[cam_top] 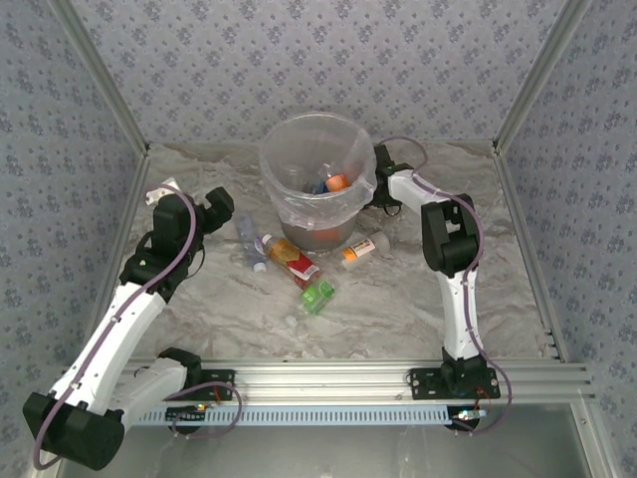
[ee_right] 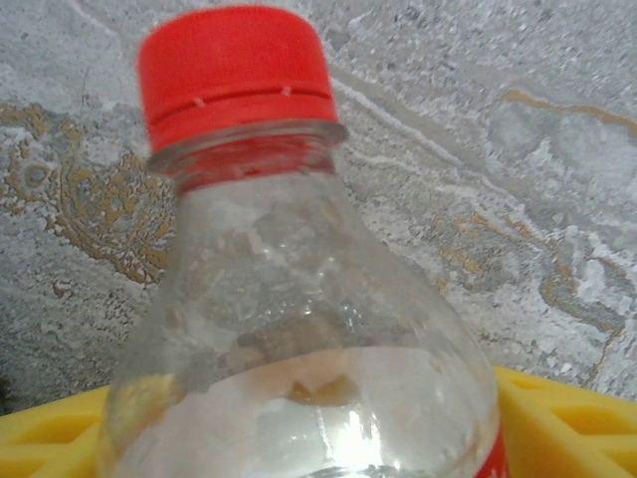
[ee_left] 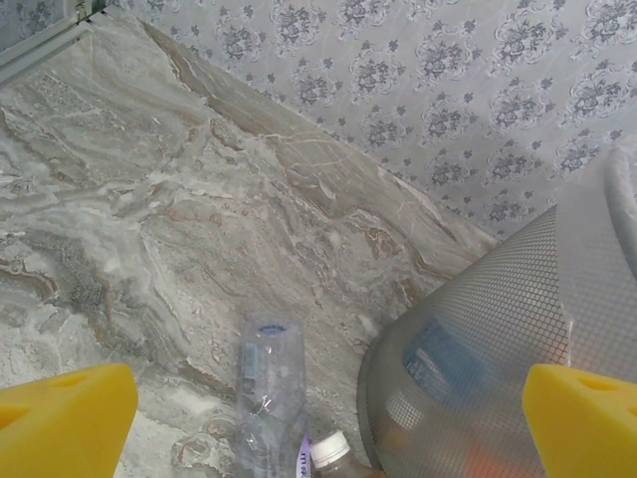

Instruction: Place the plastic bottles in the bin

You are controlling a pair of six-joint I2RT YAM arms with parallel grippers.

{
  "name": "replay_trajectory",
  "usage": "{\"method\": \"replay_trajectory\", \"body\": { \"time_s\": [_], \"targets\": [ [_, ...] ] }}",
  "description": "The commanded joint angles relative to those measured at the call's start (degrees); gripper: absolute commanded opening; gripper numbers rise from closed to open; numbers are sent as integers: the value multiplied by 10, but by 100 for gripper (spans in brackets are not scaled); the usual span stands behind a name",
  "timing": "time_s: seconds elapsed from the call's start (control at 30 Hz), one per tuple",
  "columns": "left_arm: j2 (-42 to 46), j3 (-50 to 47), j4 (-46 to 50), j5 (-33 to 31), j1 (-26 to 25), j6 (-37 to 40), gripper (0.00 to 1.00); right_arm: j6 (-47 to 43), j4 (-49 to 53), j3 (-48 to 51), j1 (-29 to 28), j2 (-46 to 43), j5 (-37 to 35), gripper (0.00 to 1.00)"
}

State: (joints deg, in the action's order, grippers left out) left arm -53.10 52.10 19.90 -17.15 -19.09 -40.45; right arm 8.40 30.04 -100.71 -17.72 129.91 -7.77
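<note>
Red-capped bottle lay between the right gripper's yellow fingers, just right of the bin; I couldn't tell whether they pinched it.

On the marble table before the bin I counted four bottles:
- clear bottle
- red-labelled bottle
- green bottle
- orange-labelled bottle

Left gripper spread wide above the clear bottle.

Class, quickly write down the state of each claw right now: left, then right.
Left claw: open, holding nothing.
Right claw: around the red-capped bottle; whether it grips it cannot be told.
</note>
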Motion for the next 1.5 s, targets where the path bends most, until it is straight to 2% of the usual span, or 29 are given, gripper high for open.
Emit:
{"method": "replay_trajectory", "body": {
  "time_s": [0.0,0.2,0.3,0.47,0.7,1.13,1.3,1.47],
  "targets": [
    [-2,-2,0,1,5,-13,99,15,-9,23,2,-17,-5,75],
    [-7,-6,-6,6,7,-11,100,24,-42,67,5,-54,-2,71],
    [-16,-7,-20,38,6,1,99,30,-74,103,8,-77,-9,70],
    [-41,2,-23,56,6,-1,99,50,-121,162,18,-116,-5,65],
    [-78,23,-18,89,6,-7,99,68,-161,225,27,-175,4,65],
    [-128,44,-14,122,7,-27,99,93,-259,375,32,-387,-8,61],
    [-132,32,-35,138,7,-17,99,90,-258,385,30,-477,-2,61],
    [-132,28,-33,138,7,-15,99,80,-230,352,26,-534,24,60]
  ]
}}
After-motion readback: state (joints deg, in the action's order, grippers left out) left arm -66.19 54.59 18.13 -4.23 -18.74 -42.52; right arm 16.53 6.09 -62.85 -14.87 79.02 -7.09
